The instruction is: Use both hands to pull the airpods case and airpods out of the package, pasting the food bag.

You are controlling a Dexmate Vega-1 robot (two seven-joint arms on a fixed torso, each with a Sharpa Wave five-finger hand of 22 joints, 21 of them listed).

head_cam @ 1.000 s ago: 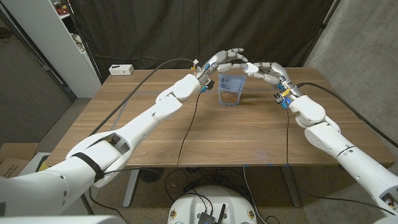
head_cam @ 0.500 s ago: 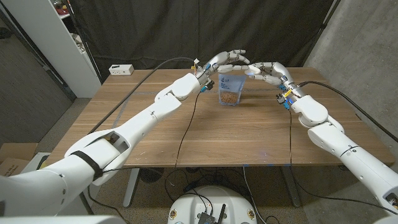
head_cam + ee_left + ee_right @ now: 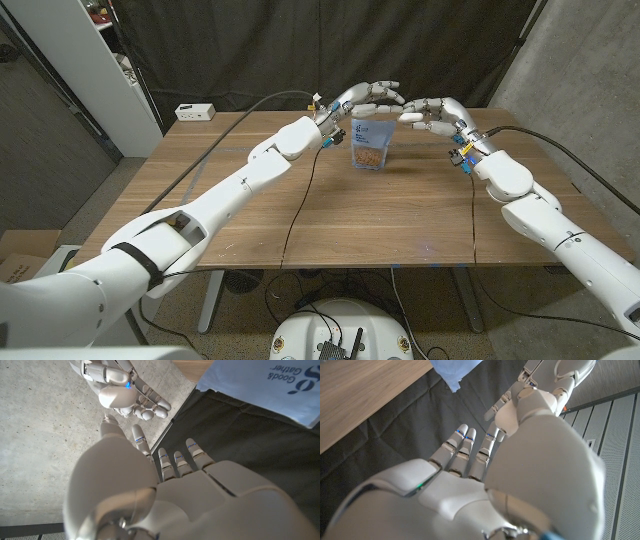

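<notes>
The wooden table (image 3: pixel 330 215) takes up the middle of the head view, with a black curtain (image 3: pixel 300 45) hanging behind it at twelve o'clock, a grey concrete wall (image 3: pixel 590 60) at two o'clock and a white cabinet (image 3: pixel 95 60) at ten o'clock. Both white arms reach in from the bottom corners and meet high over the far half of the table. The left arm (image 3: pixel 230 190) stretches long and nearly straight toward one o'clock; the right arm (image 3: pixel 540 215) bends in toward eleven o'clock. The left hand (image 3: pixel 365 98) hangs above the top edge of the food bag (image 3: pixel 371 144), fingers spread apart and holding nothing. The right hand (image 3: pixel 430 110) hovers just at three o'clock of it, fingers likewise loosely spread and empty, its fingertips close to the left hand's without clear contact. The left wrist view shows the two hands facing each other with a gap between, and the blue bag (image 3: pixel 270 385) off to one side. The bag stands upright on the far middle of the table, under and between the two hands, touched by neither. A small white box (image 3: pixel 195 111) sits at the table's far left corner
</notes>
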